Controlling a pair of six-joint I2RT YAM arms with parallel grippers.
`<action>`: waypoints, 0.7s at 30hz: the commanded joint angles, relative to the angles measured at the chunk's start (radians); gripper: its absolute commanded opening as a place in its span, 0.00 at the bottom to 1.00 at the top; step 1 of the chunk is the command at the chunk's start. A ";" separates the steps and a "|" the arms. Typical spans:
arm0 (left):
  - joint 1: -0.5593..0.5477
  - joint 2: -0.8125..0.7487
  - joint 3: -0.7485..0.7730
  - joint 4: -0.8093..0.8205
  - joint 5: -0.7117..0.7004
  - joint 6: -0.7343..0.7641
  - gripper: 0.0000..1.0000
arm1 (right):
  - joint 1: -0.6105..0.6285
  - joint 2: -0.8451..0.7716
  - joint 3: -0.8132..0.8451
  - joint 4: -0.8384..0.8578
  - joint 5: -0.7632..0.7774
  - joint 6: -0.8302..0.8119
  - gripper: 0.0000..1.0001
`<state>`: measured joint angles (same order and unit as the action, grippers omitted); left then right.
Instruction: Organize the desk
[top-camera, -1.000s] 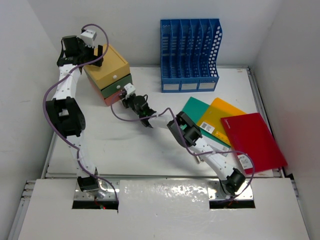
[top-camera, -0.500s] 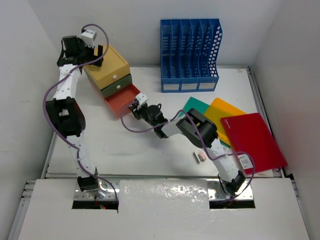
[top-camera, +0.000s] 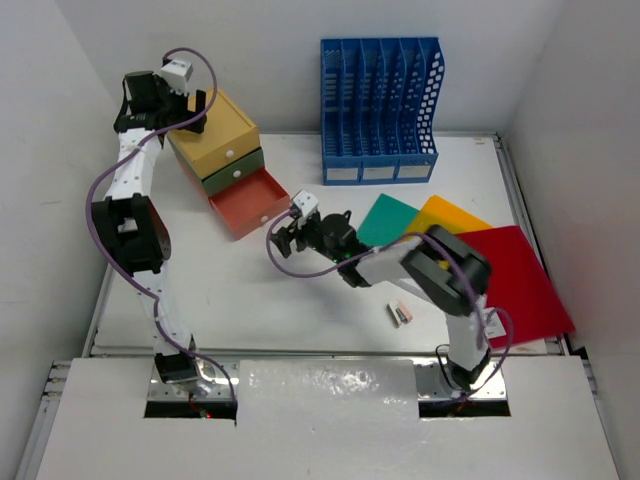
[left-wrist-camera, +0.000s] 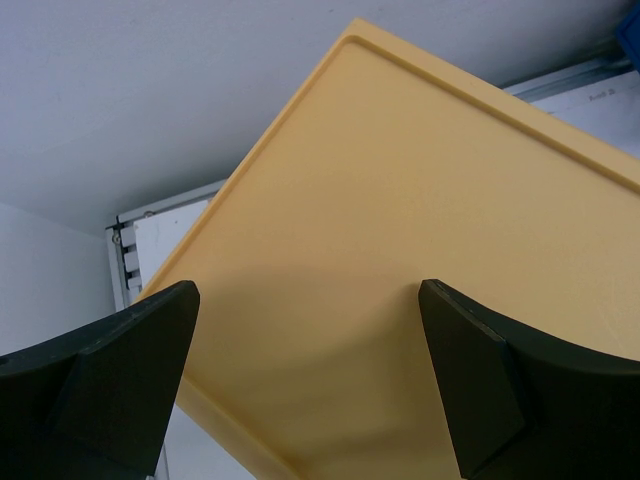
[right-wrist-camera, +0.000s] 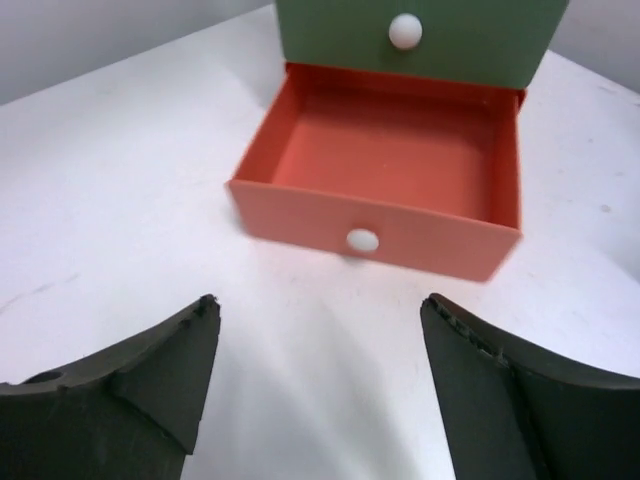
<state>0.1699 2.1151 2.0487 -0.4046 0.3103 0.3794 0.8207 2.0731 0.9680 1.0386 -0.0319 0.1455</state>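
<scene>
The white tabletop (top-camera: 230, 290), railed and walled in, shows open surface across its near left. The right gripper (top-camera: 284, 240) hangs open and empty just beside the open orange drawer (top-camera: 250, 200). The left gripper (top-camera: 195, 105), jaws wide, holds nothing above the drawer box (top-camera: 215, 135). A blue file rack (top-camera: 380, 100) stands at the far edge, and coloured folders (top-camera: 510, 280) crowd the right.

A white tabletop (top-camera: 250, 290) is edged with thin metal rails. A drawer box (top-camera: 215, 130) is set at the far left, with its orange bottom drawer (top-camera: 250, 203) pulled out. A blue file rack (top-camera: 380, 110) is stood at the far edge. A green folder (top-camera: 390, 215), a yellow folder (top-camera: 450, 212) and a red folder (top-camera: 525, 280) are overlapped on the right. A small item (top-camera: 400, 314), too small to be identified, is laid near the front edge.
</scene>
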 joint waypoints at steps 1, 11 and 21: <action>-0.001 0.014 -0.007 -0.112 -0.013 0.010 0.92 | -0.002 -0.262 -0.109 -0.183 -0.036 -0.011 0.80; -0.001 -0.021 0.062 -0.119 -0.025 -0.023 0.99 | -0.011 -0.865 -0.328 -1.319 0.414 0.192 0.99; -0.017 -0.188 0.038 -0.137 0.024 -0.036 1.00 | -0.368 -1.340 -0.630 -1.375 0.259 0.267 0.35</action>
<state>0.1654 2.0682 2.0850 -0.5449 0.3019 0.3500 0.5331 0.7746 0.3599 -0.3191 0.3103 0.3805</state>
